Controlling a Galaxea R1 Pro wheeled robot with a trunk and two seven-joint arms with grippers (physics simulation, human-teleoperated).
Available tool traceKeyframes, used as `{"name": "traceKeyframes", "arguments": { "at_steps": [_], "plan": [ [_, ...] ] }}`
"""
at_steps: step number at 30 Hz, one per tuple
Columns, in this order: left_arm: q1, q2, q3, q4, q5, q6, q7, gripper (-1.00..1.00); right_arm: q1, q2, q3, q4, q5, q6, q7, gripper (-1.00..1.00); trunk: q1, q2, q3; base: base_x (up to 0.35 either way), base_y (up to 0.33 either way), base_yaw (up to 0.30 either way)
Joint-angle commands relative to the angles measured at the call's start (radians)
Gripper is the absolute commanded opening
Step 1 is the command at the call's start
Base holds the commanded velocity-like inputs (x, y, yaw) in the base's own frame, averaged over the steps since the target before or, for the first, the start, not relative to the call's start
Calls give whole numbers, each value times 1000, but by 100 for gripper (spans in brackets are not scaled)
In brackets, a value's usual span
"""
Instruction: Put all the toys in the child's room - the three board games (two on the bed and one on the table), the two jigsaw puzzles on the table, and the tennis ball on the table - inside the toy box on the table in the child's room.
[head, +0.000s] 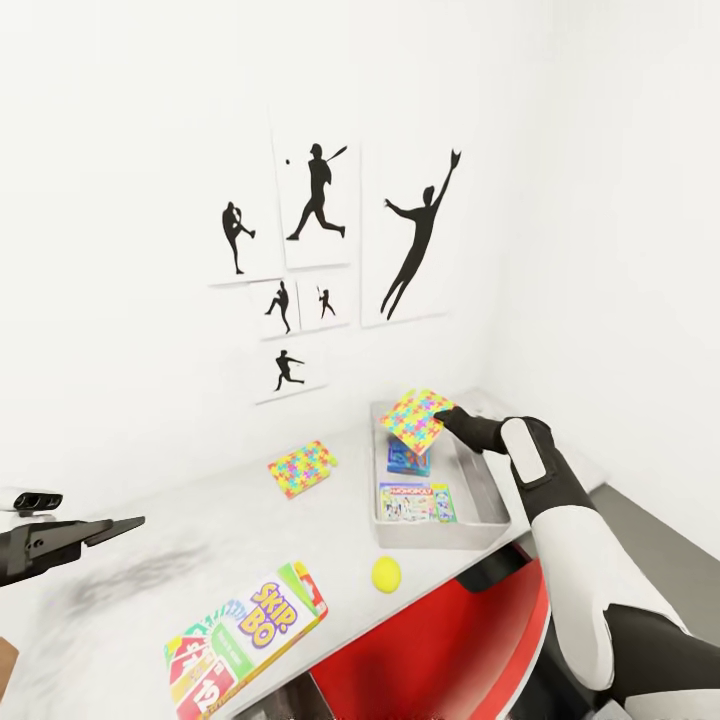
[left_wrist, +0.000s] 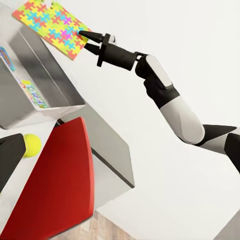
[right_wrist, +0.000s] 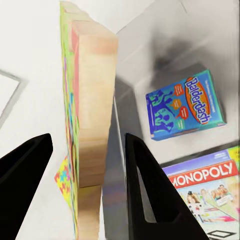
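Bright, even, shadowless on the wall (head: 150, 150). Soft dark smudge on the table (head: 130, 590) at eight o'clock. Sharp throughout, edges stretched.

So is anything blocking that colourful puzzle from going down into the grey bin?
Nothing visible. The right pincer holds the jigsaw puzzle above the toy box. Two board games lie flat on the bottom, leaving room on top.

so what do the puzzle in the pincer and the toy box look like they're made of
The jigsaw puzzle held in the right pincer looks like pale wood or thick board: its edge shows a plain tan, faintly grained face under the printed mosaic top. The toy box looks like matte grey plastic or painted metal, with smooth flared walls and soft reflections; which one is unclear.
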Motion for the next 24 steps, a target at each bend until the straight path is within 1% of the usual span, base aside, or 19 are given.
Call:
{"name": "traceKeyframes", "arguments": {
  "at_steps": [1,6,10,11,15,24],
  "plan": [
    [-1,0,0,0,0,11,-4,100,-1,1,-4,-1,-12,-2,-20,-100,1,-2,-4,0,0,0],
    [-1,0,0,0,0,11,-4,100,-1,5,-6,0,-13,-12,-47,-100,1,-2,-12,0,0,0],
    [-1,0,0,0,0,11,-4,100,-1,24,-8,0,-12,-14,-63,-100,1,-2,-19,0,0,0],
    [-1,0,0,0,0,11,-4,100,-1,32,-8,0,-12,-15,-76,-100,1,-2,-20,0,0,0],
    [-1,0,0,0,0,11,-4,100,-1,41,-9,0,-13,-34,-92,-100,1,-2,-27,0,0,0],
    [-1,0,0,0,0,11,-4,100,-1,47,-9,1,-13,-62,-100,-100,1,-2,-42,0,0,0]
  ]
}}
